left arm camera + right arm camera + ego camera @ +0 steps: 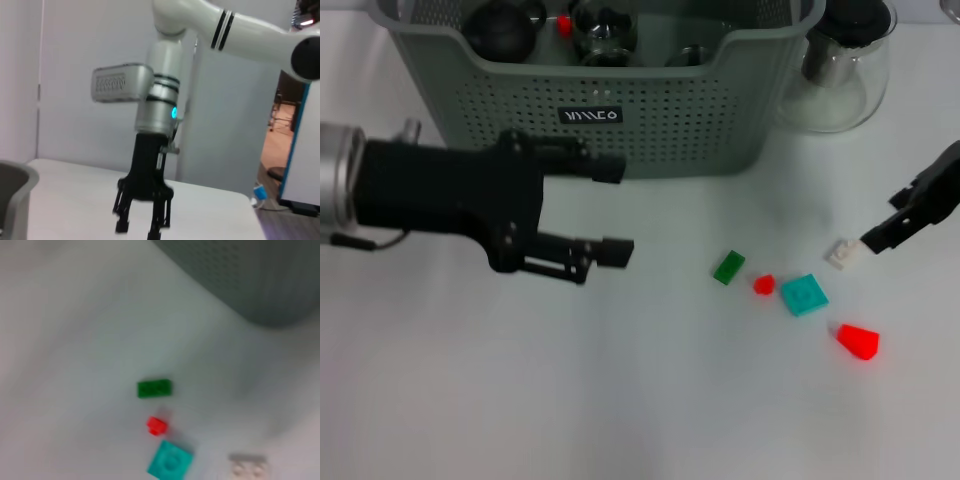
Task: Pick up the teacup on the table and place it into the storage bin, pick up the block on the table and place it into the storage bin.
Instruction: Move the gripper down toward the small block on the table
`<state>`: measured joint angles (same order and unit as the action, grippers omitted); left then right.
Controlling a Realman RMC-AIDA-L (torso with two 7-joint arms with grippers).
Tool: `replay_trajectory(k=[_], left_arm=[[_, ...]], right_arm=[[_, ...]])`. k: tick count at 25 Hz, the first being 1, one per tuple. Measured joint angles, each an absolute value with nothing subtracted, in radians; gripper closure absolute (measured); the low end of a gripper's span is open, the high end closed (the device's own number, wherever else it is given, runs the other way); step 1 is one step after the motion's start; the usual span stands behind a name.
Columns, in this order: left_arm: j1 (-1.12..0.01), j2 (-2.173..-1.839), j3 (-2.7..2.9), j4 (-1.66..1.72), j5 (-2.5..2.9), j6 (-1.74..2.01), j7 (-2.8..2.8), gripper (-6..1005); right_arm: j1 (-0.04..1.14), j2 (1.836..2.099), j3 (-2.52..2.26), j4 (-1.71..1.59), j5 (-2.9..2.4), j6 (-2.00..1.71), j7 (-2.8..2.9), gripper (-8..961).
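Off to the far right of the white table (pixel 620 400) there's a clear glass teapot (pixel 835 80) with a black lid (pixel 858 15) and what looks like a metal strainer inside. It's standing upright. From the left wrist camera you get a plain pale wall (pixel 75 60) behind the tabletop, plus an open doorway (pixel 281 140) with a reddish floor, a blue-edged white panel (pixel 306 150) beside it and some small blue thing (pixel 259 191) on the ground.
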<state>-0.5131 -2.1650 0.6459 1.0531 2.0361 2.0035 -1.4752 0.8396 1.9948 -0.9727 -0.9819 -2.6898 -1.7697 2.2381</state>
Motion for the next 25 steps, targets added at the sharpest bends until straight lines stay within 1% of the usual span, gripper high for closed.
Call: replay_trajectory(k=[2, 4, 5, 7, 8, 9, 13, 16, 19, 25], left_arm=[[-0.500, -2.167, 0.646, 1.012, 2.047, 1.975, -1.421, 284], [-0.487, -2.169, 0.638, 0.943, 2.072, 1.929, -1.330, 231], [-0.487, -2.169, 0.638, 0.943, 2.072, 1.929, -1.330, 205], [-0.480, -2.170, 0.632, 0.895, 2.088, 1.897, -1.266, 152], [-0.479, -2.170, 0.631, 0.875, 2.091, 1.885, -1.243, 126], [-0.477, -2.170, 0.630, 0.856, 2.094, 1.876, -1.217, 121], [-0.474, -2.170, 0.630, 0.809, 2.096, 1.855, -1.135, 102], [-0.473, -2.171, 0.630, 0.792, 2.100, 1.836, -1.101, 102], [-0.474, -2.171, 0.630, 0.775, 2.111, 1.809, -1.072, 103], [-0.482, -2.171, 0.644, 0.739, 2.142, 1.756, -1.016, 108]], right_arm=[[0.849, 2.000, -0.975, -0.999, -2.728, -1.778, 2.271, 137], [0.864, 2.012, -0.988, -1.001, -2.776, -1.778, 2.315, 137], [0.864, 2.012, -0.988, -1.001, -2.776, -1.778, 2.315, 137], [0.871, 2.025, -0.997, -0.996, -2.807, -1.770, 2.335, 137], [0.875, 2.040, -1.003, -0.988, -2.828, -1.756, 2.350, 137], [0.875, 2.040, -1.003, -0.988, -2.828, -1.756, 2.350, 137], [0.879, 2.072, -1.018, -0.953, -2.845, -1.701, 2.367, 137], [0.880, 2.091, -1.057, -0.926, -2.867, -1.652, 2.392, 137], [0.881, 2.097, -1.104, -0.909, -2.874, -1.612, 2.426, 137], [0.882, 2.099, -1.156, -0.894, -2.870, -1.571, 2.464, 137]])
